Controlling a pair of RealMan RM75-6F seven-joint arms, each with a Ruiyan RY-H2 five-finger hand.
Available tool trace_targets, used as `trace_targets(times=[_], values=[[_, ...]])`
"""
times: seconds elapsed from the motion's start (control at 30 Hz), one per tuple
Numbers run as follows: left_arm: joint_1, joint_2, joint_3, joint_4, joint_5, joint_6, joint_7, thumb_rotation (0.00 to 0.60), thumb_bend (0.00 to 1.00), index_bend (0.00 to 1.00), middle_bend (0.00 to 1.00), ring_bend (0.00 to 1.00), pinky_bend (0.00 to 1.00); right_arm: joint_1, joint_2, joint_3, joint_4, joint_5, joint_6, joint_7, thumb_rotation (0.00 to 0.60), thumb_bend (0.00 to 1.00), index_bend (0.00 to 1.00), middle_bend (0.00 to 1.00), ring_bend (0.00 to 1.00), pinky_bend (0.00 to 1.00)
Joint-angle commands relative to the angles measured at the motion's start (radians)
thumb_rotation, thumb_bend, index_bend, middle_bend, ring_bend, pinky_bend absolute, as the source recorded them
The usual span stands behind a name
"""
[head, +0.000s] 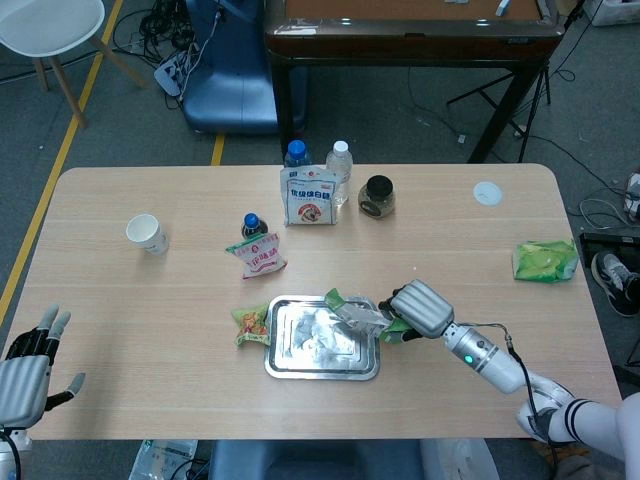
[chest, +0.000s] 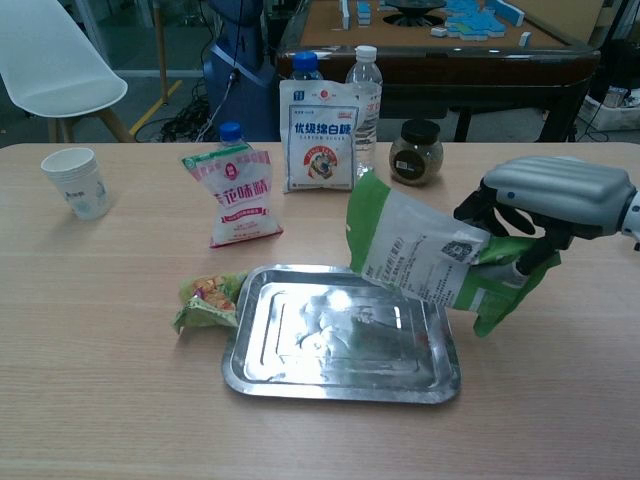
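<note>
My right hand (chest: 545, 210) (head: 420, 308) grips a green and white snack bag (chest: 430, 257) (head: 362, 313) by its right end, holding it tilted above the right rim of a shiny metal tray (chest: 340, 355) (head: 322, 363). The bag's left end hangs over the tray's far right corner. A small green snack packet (chest: 205, 298) (head: 250, 323) lies against the tray's left side. My left hand (head: 25, 370) hovers open at the table's near left corner, far from everything; the chest view does not show it.
Behind the tray stand a red and white pouch (chest: 234, 196), a white sugar bag (chest: 319, 135), two water bottles (chest: 365, 90), a small blue-capped bottle (head: 251, 223) and a dark jar (chest: 415, 152). A paper cup (chest: 76, 182) sits far left. Another green bag (head: 545, 260) and a white lid (head: 487, 192) lie far right.
</note>
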Motion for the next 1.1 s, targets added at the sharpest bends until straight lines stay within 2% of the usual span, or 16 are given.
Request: trace_targets(times=[0.03, 0.4, 0.63, 0.9, 1.1], values=[[0.002, 0.000, 0.000, -0.002, 0.000, 0.003, 0.001, 0.600, 0.23, 0.02, 0.00, 0.12, 0.12, -0.045, -0.115, -0.018, 0.180, -0.054, 0.125, 0.124, 0.600, 0.41, 0.75, 0.70, 0.61, 0.69], [0.010, -0.002, 0.004, -0.001, -0.002, 0.007, 0.001, 0.600, 0.23, 0.02, 0.00, 0.12, 0.12, -0.102, -0.337, -0.029, 0.574, -0.071, 0.287, 0.350, 0.600, 0.41, 0.75, 0.70, 0.61, 0.69], [0.006, -0.007, 0.007, 0.003, 0.005, 0.001, -0.006, 0.600, 0.23, 0.02, 0.00, 0.12, 0.12, -0.133, -0.448, -0.032, 0.776, -0.067, 0.370, 0.446, 0.600, 0.41, 0.76, 0.70, 0.61, 0.69], [0.006, -0.009, 0.008, 0.006, 0.009, -0.001, -0.010, 0.600, 0.23, 0.02, 0.00, 0.12, 0.12, -0.158, -0.518, -0.032, 0.915, -0.054, 0.443, 0.493, 0.600, 0.41, 0.77, 0.70, 0.61, 0.69], [0.006, -0.011, 0.012, 0.004, 0.010, -0.005, -0.006, 0.600, 0.23, 0.02, 0.00, 0.12, 0.12, -0.167, -0.539, -0.045, 0.962, -0.052, 0.431, 0.502, 0.600, 0.42, 0.77, 0.70, 0.61, 0.69]])
